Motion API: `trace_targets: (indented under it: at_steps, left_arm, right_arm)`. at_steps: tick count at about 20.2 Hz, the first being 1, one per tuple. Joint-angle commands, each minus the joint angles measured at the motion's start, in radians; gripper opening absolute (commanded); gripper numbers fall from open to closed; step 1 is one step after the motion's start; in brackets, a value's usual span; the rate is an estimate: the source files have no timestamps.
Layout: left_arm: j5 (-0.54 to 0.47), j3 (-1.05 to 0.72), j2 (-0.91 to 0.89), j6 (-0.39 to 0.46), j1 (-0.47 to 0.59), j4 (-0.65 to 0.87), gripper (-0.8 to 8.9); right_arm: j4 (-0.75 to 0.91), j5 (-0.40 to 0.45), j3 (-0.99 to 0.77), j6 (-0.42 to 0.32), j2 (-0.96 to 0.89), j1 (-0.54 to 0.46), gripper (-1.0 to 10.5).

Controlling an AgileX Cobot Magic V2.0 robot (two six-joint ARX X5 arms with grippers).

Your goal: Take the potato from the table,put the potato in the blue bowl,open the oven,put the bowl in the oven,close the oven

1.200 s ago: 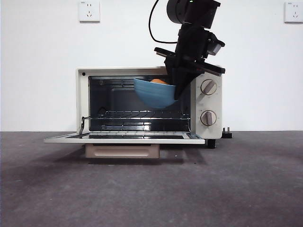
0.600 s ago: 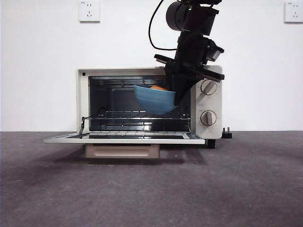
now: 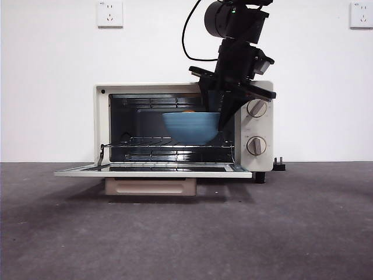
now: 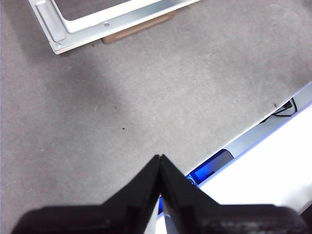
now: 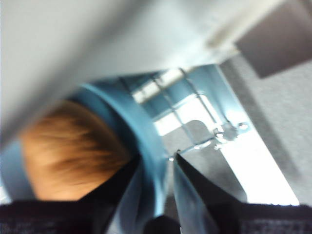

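Oven, cream-white boxy toaster type with dark glass door folded down flat, stands on the dark grey speckled table. Right gripper is part open at the rim of the glossy blue bowl, resting level inside the cavity on the wire rack, golden-brown potato inside it. Left gripper, jaws pressed together, hangs over bare table near the door.

Cream-white boxy oven: smooth painted casing, faint sheen; thin bright metal wire rack inside. Round blue bowl: glossy, smooth-walled. Golden-brown potato: matt skin. Dark grey table: matt, slightly speckled, finely grained.
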Motion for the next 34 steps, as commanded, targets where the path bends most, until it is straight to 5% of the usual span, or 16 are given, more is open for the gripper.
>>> trace_targets:
  at_steps: [1, 11, 19, 27, 34]
  left_arm:
    - [-0.002, 0.002, -0.004, 0.011, -0.003, 0.001, -0.06]
    - [-0.002, 0.002, -0.005, 0.011, -0.003, 0.001, -0.06]
    - [-0.001, 0.002, -0.005, 0.011, -0.003, 0.000, -0.06]
    - [0.001, 0.002, -0.005, 0.008, -0.003, 0.005, -0.06]
    - [0.002, 0.002, 0.011, 0.017, 0.001, 0.098, -0.07]
  right_arm:
    - [0.009, -0.006, 0.007, -0.011, 0.016, 0.000, 1.3]
    - [-0.036, -0.014, 0.028, -0.062, -0.014, 0.000, 1.4]
    - [-0.006, 0.016, 0.035, -0.246, -0.139, 0.001, 2.3]
    - [-0.103, 0.087, 0.035, -0.626, -0.336, 0.026, 2.2]
    - [-0.256, 0.147, 0.035, -1.038, -0.521, 0.075, 2.2]
